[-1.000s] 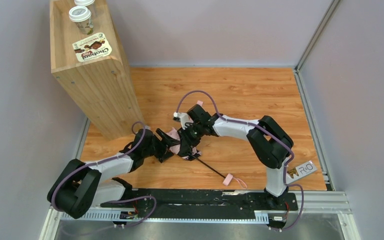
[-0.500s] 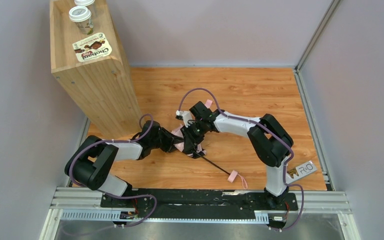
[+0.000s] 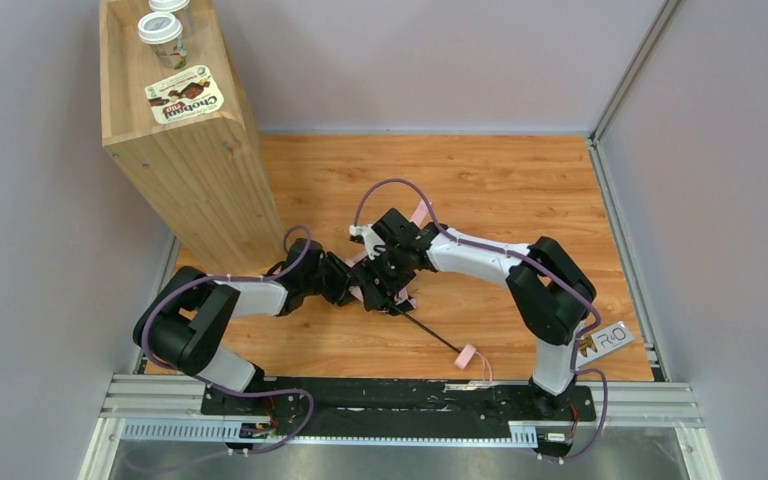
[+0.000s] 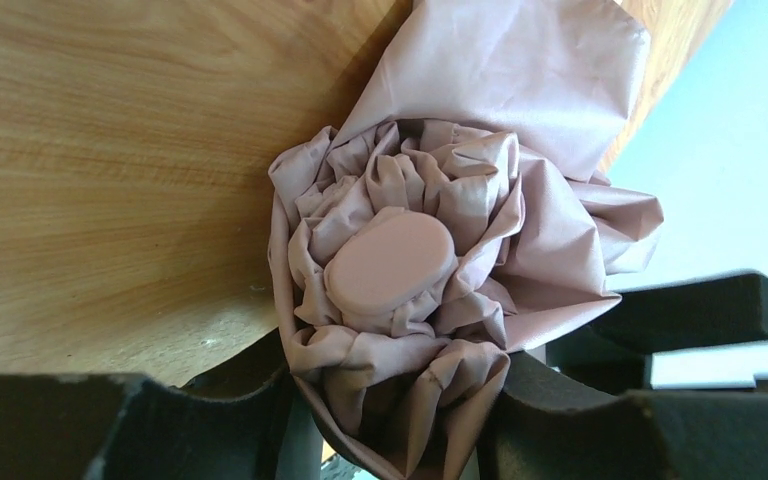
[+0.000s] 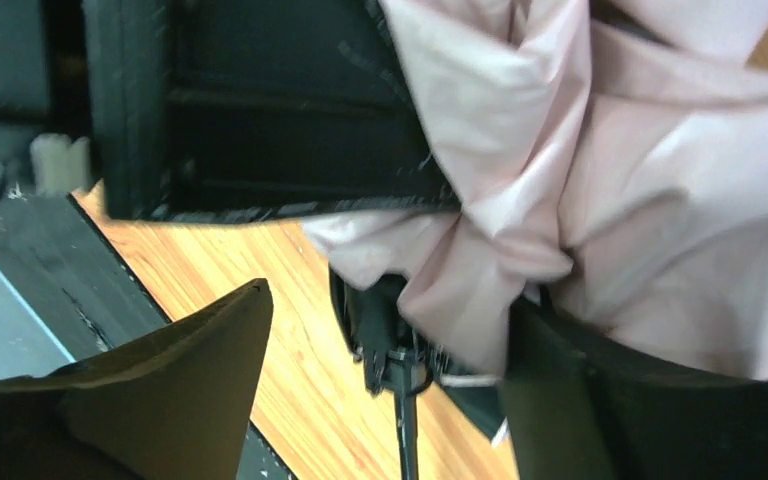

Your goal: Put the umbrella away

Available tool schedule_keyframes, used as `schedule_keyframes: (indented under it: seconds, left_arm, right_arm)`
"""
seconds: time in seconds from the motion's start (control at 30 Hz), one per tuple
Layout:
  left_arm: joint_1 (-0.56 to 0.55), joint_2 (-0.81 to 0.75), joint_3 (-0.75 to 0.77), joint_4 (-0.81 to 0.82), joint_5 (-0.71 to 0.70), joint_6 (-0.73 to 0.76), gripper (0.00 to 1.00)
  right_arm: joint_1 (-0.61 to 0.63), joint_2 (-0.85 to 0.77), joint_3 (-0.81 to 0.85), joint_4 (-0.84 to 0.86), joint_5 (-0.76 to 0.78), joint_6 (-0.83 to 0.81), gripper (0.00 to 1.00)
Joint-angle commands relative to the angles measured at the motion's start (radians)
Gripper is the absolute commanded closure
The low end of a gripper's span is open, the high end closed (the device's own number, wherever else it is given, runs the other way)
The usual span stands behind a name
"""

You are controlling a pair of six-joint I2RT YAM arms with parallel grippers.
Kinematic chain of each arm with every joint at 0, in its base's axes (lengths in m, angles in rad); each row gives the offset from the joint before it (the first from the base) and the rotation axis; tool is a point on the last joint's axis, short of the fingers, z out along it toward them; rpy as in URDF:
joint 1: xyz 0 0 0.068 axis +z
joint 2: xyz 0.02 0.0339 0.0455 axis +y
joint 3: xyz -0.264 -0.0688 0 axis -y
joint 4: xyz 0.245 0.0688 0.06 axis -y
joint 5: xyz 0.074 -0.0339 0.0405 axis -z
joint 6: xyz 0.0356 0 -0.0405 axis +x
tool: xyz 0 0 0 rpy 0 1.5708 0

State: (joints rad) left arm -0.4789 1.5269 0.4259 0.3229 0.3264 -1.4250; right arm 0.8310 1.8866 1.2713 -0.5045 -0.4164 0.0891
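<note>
The umbrella [image 4: 390, 265] is a light, soft bundle, clamped between the left gripper's [image 4: 395, 425] fingers. The right gripper [image 5: 380, 400] is spread, with fabric against one finger only. Loose cloth probably slips; the stiff black shaft [image 5: 403, 430] between the right fingers looks a firmer hold.

umbrella [image 3: 403, 303] canopy largely hidden (overhead view), far cup [image 3: 170, 4] cropped by top edge

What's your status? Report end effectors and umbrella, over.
Left end effector shut on bunched umbrella. Right end effector open beside the fabric. Shaft extended along table. Wooden box stands clear.
</note>
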Motion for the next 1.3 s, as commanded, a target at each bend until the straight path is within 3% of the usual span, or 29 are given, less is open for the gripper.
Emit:
schedule_keyframes:
  seconds: [0.0, 0.07, 0.2, 0.33, 0.57, 0.67, 0.77, 0.9, 0.93, 1.03, 1.07, 1.1, 1.27]
  left_arm:
    - [-0.009, 0.061, -0.009, -0.411, -0.118, 0.083, 1.0]
    - [-0.009, 0.065, 0.032, -0.485, -0.104, 0.084, 1.0]
    - [-0.007, 0.091, 0.1, -0.597, -0.067, 0.095, 1.0]
    - [-0.009, 0.127, 0.14, -0.668, -0.032, 0.103, 1.0]
    - [-0.007, 0.154, 0.159, -0.709, 0.005, 0.098, 1.0]
    - [-0.007, 0.148, 0.162, -0.711, 0.011, 0.097, 1.0]
    - [-0.007, 0.131, 0.16, -0.711, 0.013, 0.095, 1.0]
    - [-0.007, 0.108, 0.158, -0.656, 0.026, 0.116, 0.99]
    - [-0.007, 0.098, 0.162, -0.631, 0.025, 0.144, 0.95]
    - [-0.007, 0.046, 0.146, -0.549, 0.008, 0.169, 0.55]
    - [-0.007, 0.006, 0.111, -0.468, 0.005, 0.167, 0.49]
    - [-0.007, -0.022, 0.093, -0.431, -0.006, 0.17, 0.22]
    - [0.013, -0.244, 0.025, -0.329, -0.075, 0.201, 0.18]
  right_arm:
    - [0.042, -0.136, 0.005, -0.098, 0.23, 0.049, 0.13]
    - [0.068, -0.173, 0.003, -0.114, 0.275, 0.035, 0.09]
    - [0.201, -0.182, -0.026, -0.062, 0.525, -0.084, 0.01]
    - [0.27, -0.095, 0.016, -0.013, 0.71, -0.193, 0.0]
    - [0.295, 0.003, -0.026, 0.165, 0.866, -0.278, 0.0]
    - [0.295, 0.066, -0.04, 0.215, 0.962, -0.288, 0.19]
    - [0.292, 0.104, -0.036, 0.193, 0.992, -0.279, 0.55]
    - [0.29, 0.098, -0.067, 0.164, 0.904, -0.243, 0.91]
    - [0.287, 0.091, -0.078, 0.159, 0.871, -0.226, 1.0]
    - [0.269, 0.062, -0.115, 0.155, 0.736, -0.183, 1.0]
    - [0.264, 0.052, -0.125, 0.158, 0.702, -0.17, 1.0]
    - [0.26, 0.045, -0.136, 0.159, 0.664, -0.161, 1.0]
    - [0.247, 0.017, -0.188, 0.176, 0.553, -0.141, 1.0]
